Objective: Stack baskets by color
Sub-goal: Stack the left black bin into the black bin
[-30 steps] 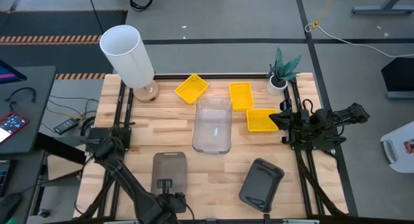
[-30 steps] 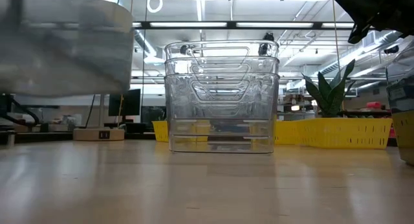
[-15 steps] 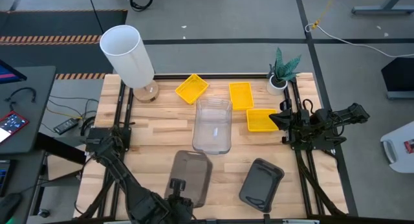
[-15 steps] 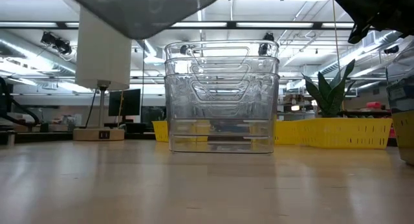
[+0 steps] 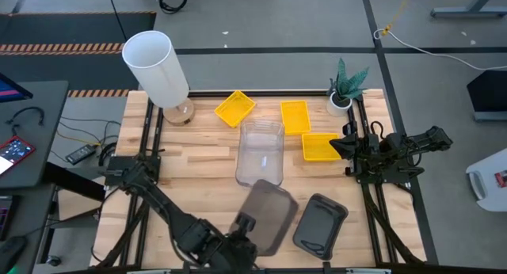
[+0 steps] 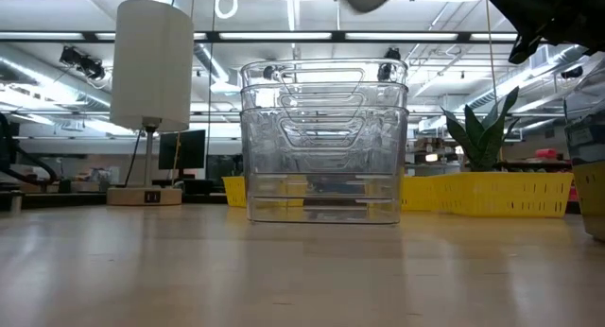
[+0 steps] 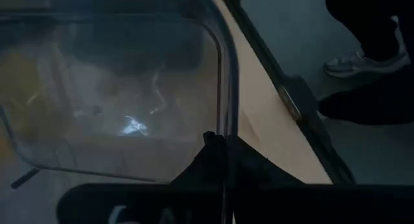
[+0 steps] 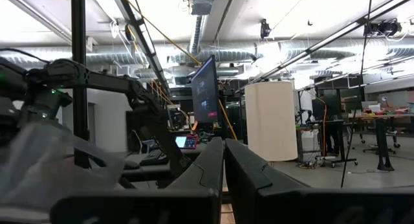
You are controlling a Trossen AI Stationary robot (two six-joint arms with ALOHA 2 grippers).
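Aloft, left hand point(image 5: 244, 224) pinches 1 grey basket's point(image 5: 268, 217) rim beside another grey basket point(image 5: 320, 224).

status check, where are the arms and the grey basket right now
Left gripper jaws shut on grey basket, carried above table beside second grey basket. Right gripper shut, parked at right edge. Path clear.

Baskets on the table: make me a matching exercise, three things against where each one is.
Things:
1. stack of clear baskets
2. grey basket on the table
3. grey basket in the left claw

Places:
A. lifted above the near edge, held at its rim
B. middle of the table
C. lying near the right front corner

Pairs: 1-B, 2-C, 3-A
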